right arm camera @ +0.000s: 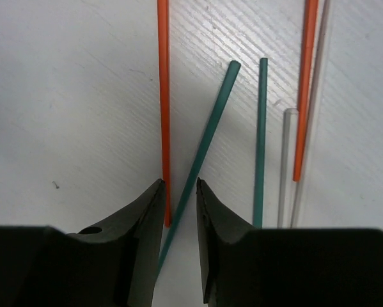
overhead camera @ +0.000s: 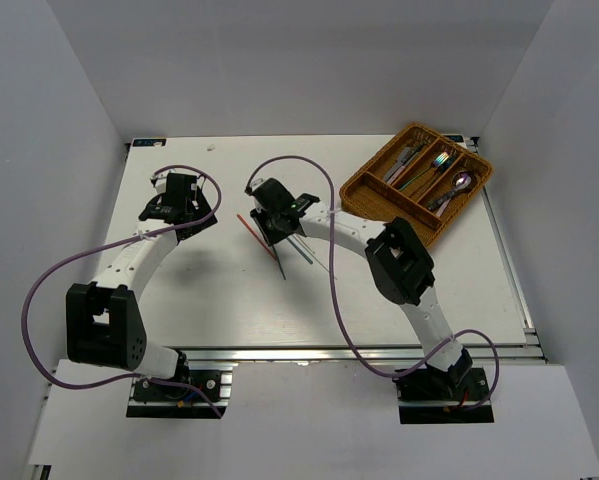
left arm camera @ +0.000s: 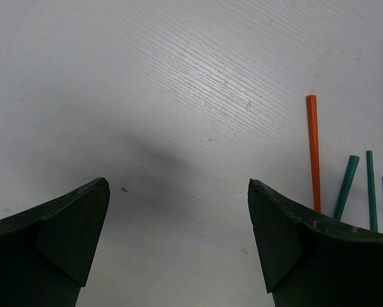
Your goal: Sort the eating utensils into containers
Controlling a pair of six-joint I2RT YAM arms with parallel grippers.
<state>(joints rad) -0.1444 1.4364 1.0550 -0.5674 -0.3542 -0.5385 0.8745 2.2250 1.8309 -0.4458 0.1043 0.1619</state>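
**Top view.** Wicker tray [overhead camera: 384,213] at the desk's [overhead camera: 209,290] far right, several utensils [overhead camera: 444,170] already in its compartments. Loose chopsticks [overhead camera: 279,262] lie mid-desk, well apart from the tray. The right gripper [overhead camera: 271,222] is above them, the left gripper [overhead camera: 174,200] over bare desk.

**Left wrist view.** Jaws spread wide, nothing between. An orange chopstick [left arm camera: 313,150] lies off to the right.

**Right wrist view.** Right gripper [right arm camera: 179,185] jaws narrowed around an orange chopstick's [right arm camera: 164,109] end and a slanted green chopstick [right arm camera: 210,125]. Whether they grip cannot be told.

**Step, judged.** Picking up a chopstick. Next: clamp one stick, lift, shift it and let go of it on the desk.
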